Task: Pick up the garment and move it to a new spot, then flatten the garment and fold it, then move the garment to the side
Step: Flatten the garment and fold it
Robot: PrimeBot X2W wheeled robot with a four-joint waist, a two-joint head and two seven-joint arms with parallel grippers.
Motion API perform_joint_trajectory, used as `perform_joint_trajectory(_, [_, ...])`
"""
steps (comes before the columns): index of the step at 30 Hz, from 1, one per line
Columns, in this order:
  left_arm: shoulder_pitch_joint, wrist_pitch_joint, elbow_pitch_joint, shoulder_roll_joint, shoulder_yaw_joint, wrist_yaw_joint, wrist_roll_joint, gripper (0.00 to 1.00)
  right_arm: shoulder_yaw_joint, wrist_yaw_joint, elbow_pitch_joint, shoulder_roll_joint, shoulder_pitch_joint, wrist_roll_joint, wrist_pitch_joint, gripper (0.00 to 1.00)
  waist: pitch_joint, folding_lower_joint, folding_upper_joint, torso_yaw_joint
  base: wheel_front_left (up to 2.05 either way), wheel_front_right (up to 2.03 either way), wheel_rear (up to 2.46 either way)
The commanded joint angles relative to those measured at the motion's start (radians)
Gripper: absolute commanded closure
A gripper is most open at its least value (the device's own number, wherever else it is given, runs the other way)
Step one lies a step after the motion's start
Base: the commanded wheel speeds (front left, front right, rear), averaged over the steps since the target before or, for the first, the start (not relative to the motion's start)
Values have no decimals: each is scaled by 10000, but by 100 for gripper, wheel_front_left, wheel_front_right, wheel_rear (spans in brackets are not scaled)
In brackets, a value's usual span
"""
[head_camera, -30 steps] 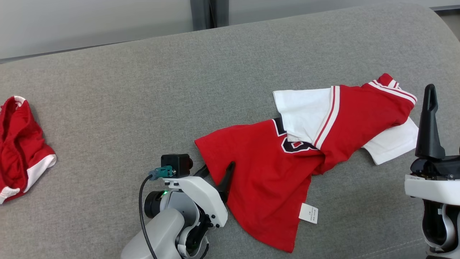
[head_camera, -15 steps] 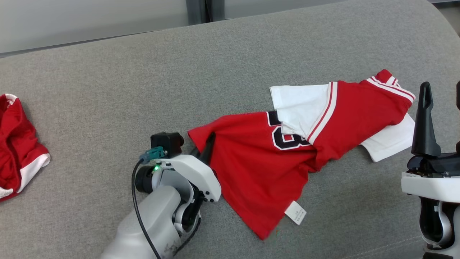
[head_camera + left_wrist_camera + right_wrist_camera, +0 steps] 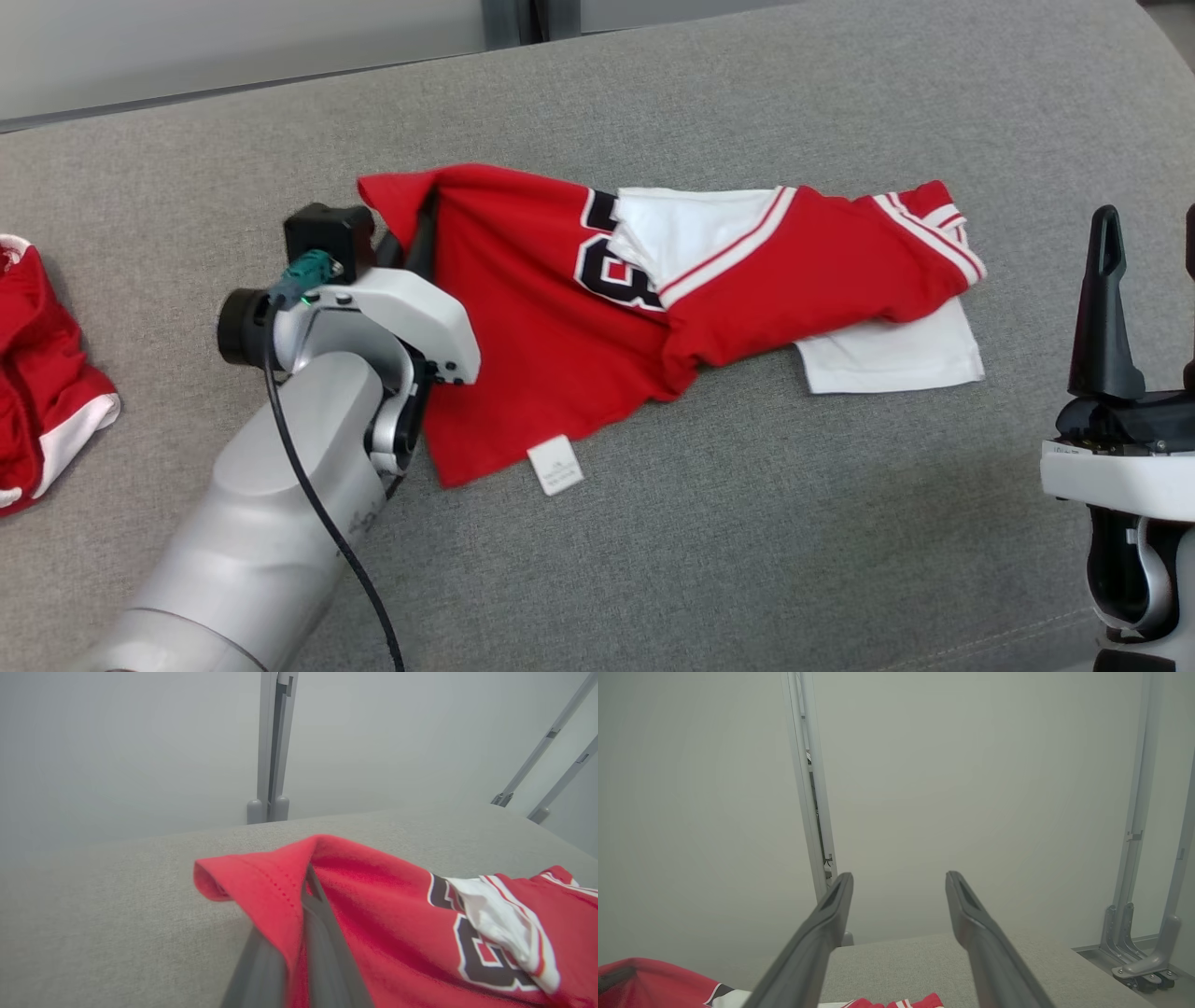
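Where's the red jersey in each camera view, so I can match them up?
Head view: red jersey across the middle.
Left wrist view: lower centre to lower right, pinched by the left gripper.
Right wrist view: bottom-left corner.
Shared landmark: grey post behind the cushion.

Garment (image 3: 551, 345) on couch (image 3: 747, 523) (second garment (image 3: 37, 373) far left).

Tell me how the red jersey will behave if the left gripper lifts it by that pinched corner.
Probably floppy: the jersey bunches and folds around the left gripper, so the rest should hang and trail. Likely light, as thin cloth. Its white sleeve may drag on the grey cushion.
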Motion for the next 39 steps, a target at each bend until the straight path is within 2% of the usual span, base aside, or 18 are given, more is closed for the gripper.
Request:
perform_joint_trajectory(1, [-195,-67,64,130,97,147,149,100,-4,-3,-20,-21,-71,34,-52,0,27,0,0,-25,0,0,0])
perform_joint_trajectory(4, [-327,-74,191,183,180,304,413,100,-5,-3,20,-17,-97,38,-53,0,85,0,0,-74,0,0,0])
perform_joint_trajectory(7, [-274,-69,407,71,119,271,622,100,14,-3,46,-12,-113,41,-51,0,126,0,0,-109,0,0,0])
perform_joint_trajectory(8, [-263,-70,448,29,169,300,673,61,13,-3,61,-11,-100,40,-53,0,130,0,0,-112,0,0,0])
perform_joint_trajectory(9, [-200,-69,541,-15,224,350,690,0,13,-3,77,-10,-97,38,-51,0,130,0,0,-114,0,0,0])
perform_joint_trajectory(17, [230,-71,271,-238,642,427,1110,0,-72,-3,191,-10,16,53,-52,0,-108,0,0,94,0,0,0])
perform_joint_trajectory(23, [1103,-70,-1003,-377,1263,495,1556,0,-86,-3,272,-12,79,-14,-50,0,-473,0,0,431,0,0,0])
perform_joint_trajectory(31, [3394,-60,-3781,-654,2281,130,2347,0,180,-3,1005,-315,-128,-90,14,0,-632,0,0,1035,0,0,0])
perform_joint_trajectory(39, [4770,-60,-5206,-808,3075,-247,3196,0,616,-3,1510,-854,-509,-95,190,0,-486,0,0,1612,0,0,0])
